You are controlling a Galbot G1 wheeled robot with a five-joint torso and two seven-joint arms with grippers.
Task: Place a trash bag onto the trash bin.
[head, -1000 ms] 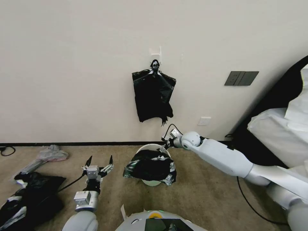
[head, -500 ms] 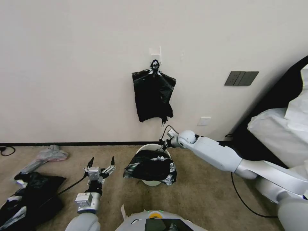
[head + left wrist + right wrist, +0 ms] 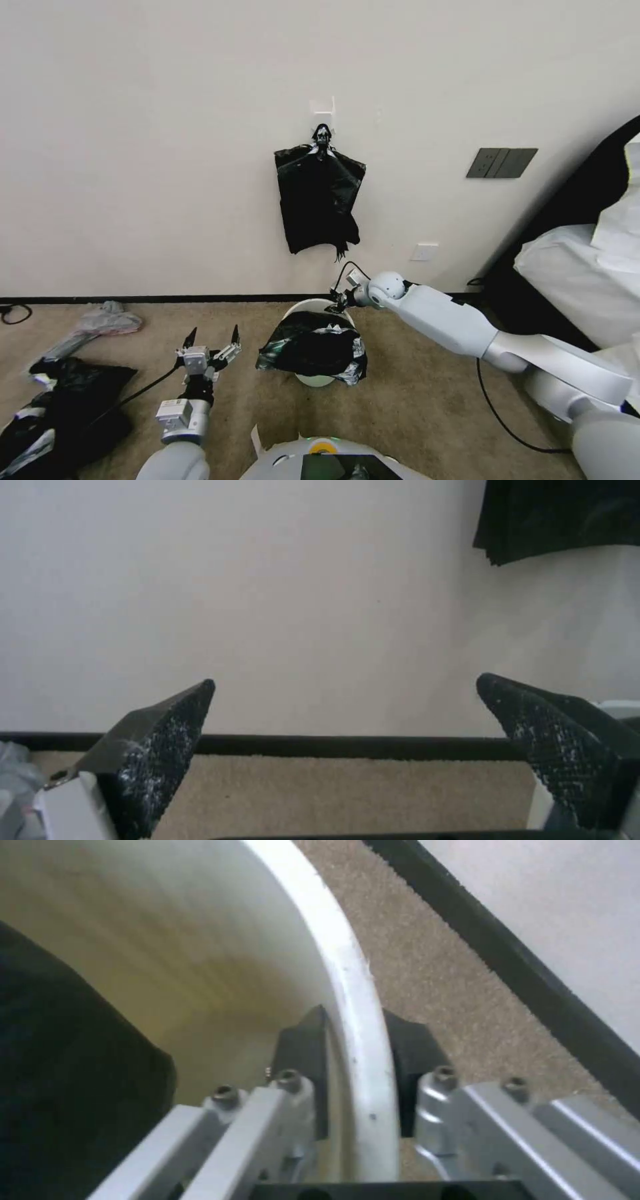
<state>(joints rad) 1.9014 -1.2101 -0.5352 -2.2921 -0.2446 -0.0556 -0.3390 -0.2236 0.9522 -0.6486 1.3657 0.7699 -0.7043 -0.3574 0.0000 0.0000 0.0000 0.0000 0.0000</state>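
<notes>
Bin point(image 3: 319, 308): stands on the carpet point(image 3: 427, 400) near the wall, far rim bare.
Bag point(image 3: 313, 347): draped over the bin's near side, black film crumpled across the opening.
Right gripper point(image 3: 357, 1040): at the far rim, jaws pinching the bin's wall, one inside, one outside.
Left gripper point(image 3: 212, 337): raised, left of the bin, jaws spread, holding nothing.

No readable text, labels, brands or numbers anywhere - wall, floor, bags, bin, arms - none legible.
</notes>
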